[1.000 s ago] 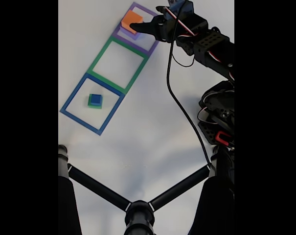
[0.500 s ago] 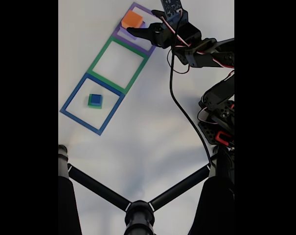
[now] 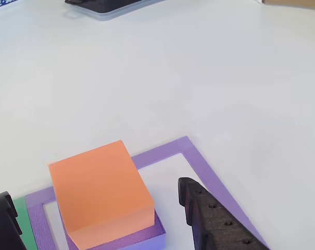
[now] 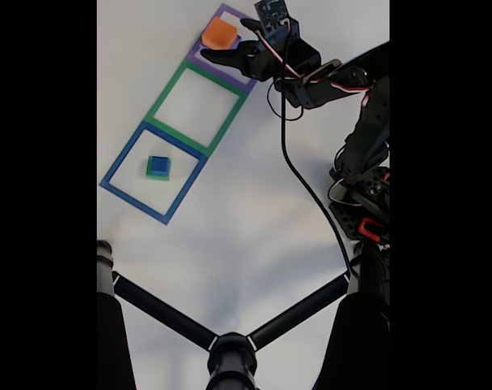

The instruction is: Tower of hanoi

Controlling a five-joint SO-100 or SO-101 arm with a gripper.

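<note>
Drop spread gripper [image 3: 95,208] straight over orange block [image 3: 100,190] (atop purple block [image 3: 141,240], far frame), then pinch sides evenly w/o tilting.

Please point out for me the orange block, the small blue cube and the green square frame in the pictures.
orange block [image 3: 97,179]: other view, on its top face.
blue cube [image 4: 158,165]: fixed view, on its top face, inside the blue frame.
green square frame [image 4: 166,96]: fixed view, on the left bar of the frame.
</note>
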